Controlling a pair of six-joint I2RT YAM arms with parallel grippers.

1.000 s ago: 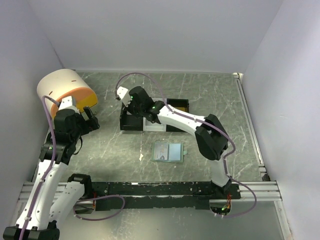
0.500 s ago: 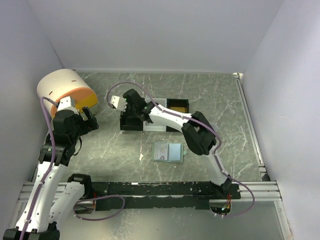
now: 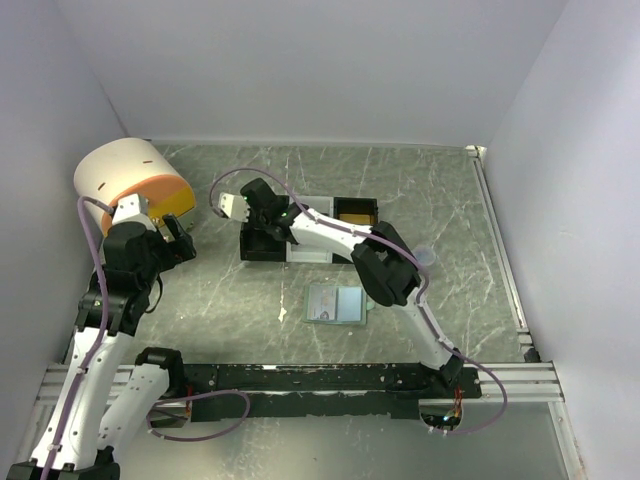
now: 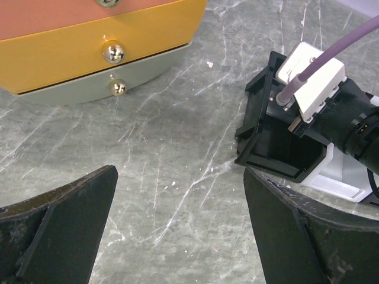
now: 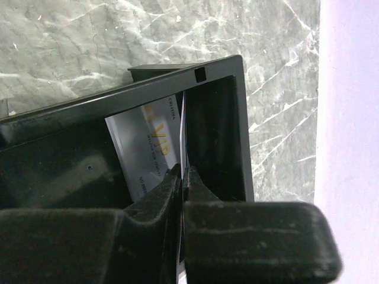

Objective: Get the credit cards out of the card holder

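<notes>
The card holder (image 3: 336, 303) lies open on the table in the top view, its pale blue-green inside facing up, apart from both grippers. My right gripper (image 5: 184, 173) is shut on a thin credit card (image 5: 184, 127) seen edge-on, held upright inside the left black compartment of the tray (image 3: 262, 250). A silver credit card (image 5: 145, 151) with gold lettering leans in that same compartment, beside the fingers. My left gripper (image 4: 180, 222) hangs open above bare table, left of the tray, with nothing between its fingers (image 4: 59, 225).
The tray has a white middle compartment (image 3: 308, 250) and a right compartment with a yellow bottom (image 3: 356, 212). A round drawer unit (image 3: 130, 180) with orange, yellow and grey drawers stands at the far left, close behind my left gripper. White walls enclose the table.
My right arm's wrist has swung left, and its elbow has shifted left too, with the gripper staying shut over the tray's left compartment. The left arm has barely moved.
</notes>
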